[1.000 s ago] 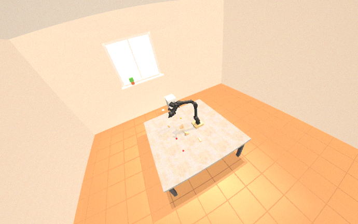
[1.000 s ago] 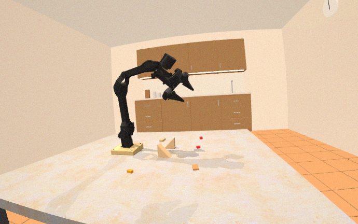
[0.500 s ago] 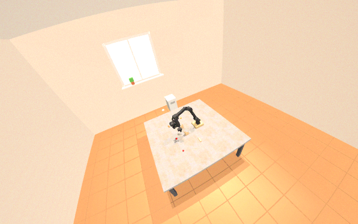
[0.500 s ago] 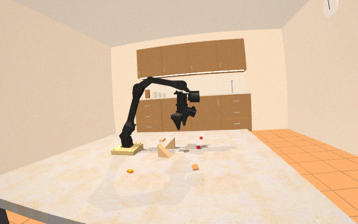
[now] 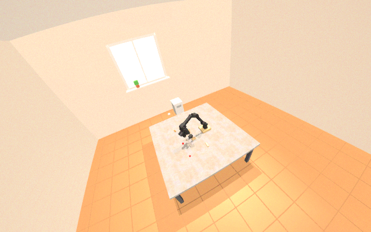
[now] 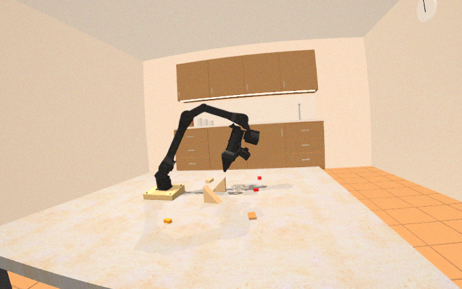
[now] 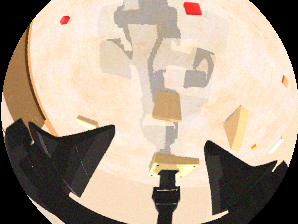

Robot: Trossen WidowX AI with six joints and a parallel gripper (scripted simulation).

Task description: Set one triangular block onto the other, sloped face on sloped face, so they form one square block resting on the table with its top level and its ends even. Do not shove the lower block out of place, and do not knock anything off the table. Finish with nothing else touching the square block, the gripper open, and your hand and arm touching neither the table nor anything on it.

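The end effector point(image 6: 225, 168) hangs fingers spread wide and empty, tips pointing down, likely lining up a grasp. Just below it stands the farther triangular block point(image 6: 220, 185), with the nearer triangular block point(image 6: 211, 195) beside it, both resting separately on the surface point(image 6: 306, 238)
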